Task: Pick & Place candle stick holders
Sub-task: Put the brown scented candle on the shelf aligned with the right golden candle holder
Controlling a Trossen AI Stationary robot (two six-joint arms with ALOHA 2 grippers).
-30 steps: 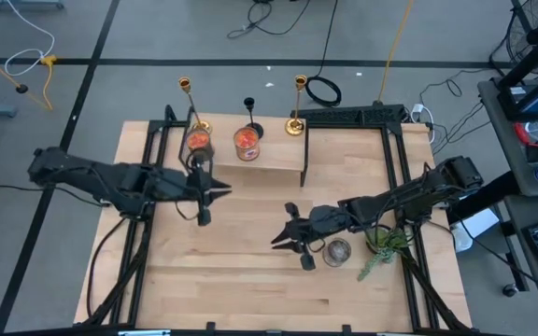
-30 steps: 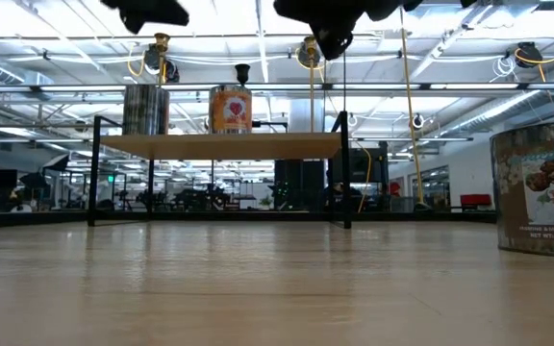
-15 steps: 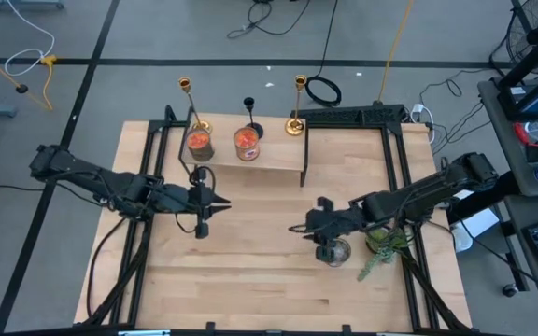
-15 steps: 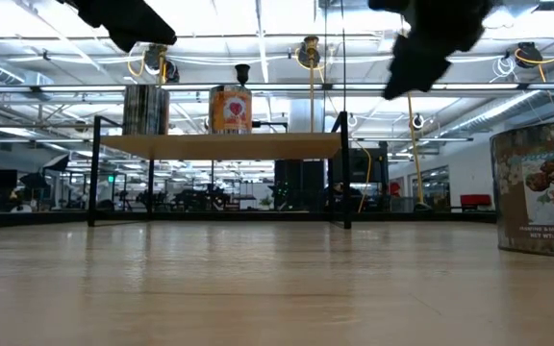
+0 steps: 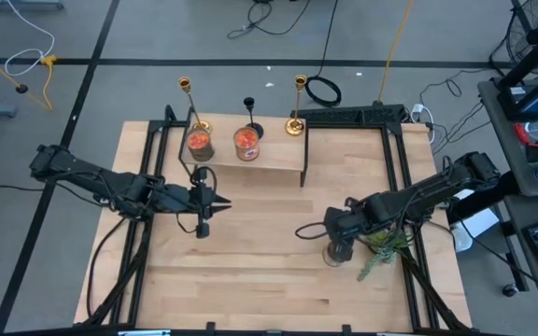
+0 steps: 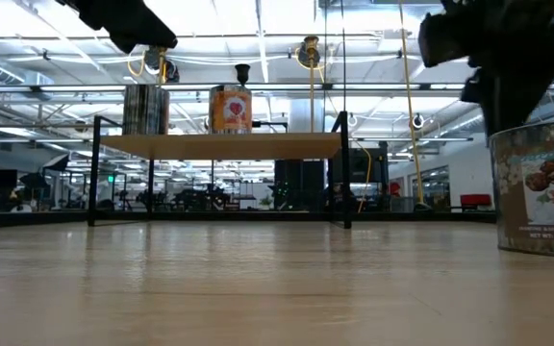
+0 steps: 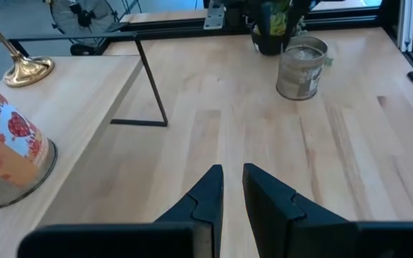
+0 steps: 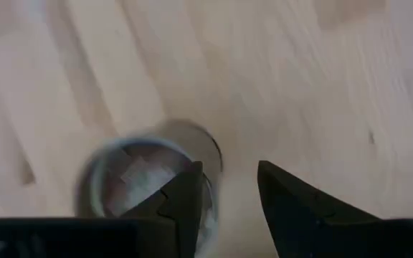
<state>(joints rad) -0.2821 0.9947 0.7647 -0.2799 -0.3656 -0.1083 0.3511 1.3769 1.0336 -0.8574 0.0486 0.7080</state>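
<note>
Three candle stick holders stand by their round bases along the far edge of a raised wooden shelf (image 5: 278, 166): a gold one (image 5: 188, 93) at the left, a shorter black one (image 5: 249, 107) in the middle, and a gold one (image 5: 298, 89) at the right. My left gripper (image 5: 220, 201) hovers in front of the shelf with only a narrow gap between its fingers (image 7: 231, 172), holding nothing. My right gripper (image 5: 336, 245) is open and points down over a tin can (image 8: 142, 183) at the table's right. My right gripper (image 8: 228, 172) comes from above, with one finger (image 8: 186, 188) over the tin's rim (image 8: 210, 154) and the other finger outside it. I cannot tell whether it touches the tin, which stands upright on the table (image 6: 541, 187).
Two printed cans (image 5: 199, 145) (image 5: 247, 143) stand on the shelf in front of the holders. A small green plant (image 5: 386, 245) stands right beside the tin. Black frame rails (image 5: 404, 168) run along the table's sides. Bare wood (image 5: 250, 271) lies at the middle and near side.
My right gripper has gone toward the table's right edge, tipped to point down, and come over the tin. My left gripper has come down a little. The holders have stayed in place.
</note>
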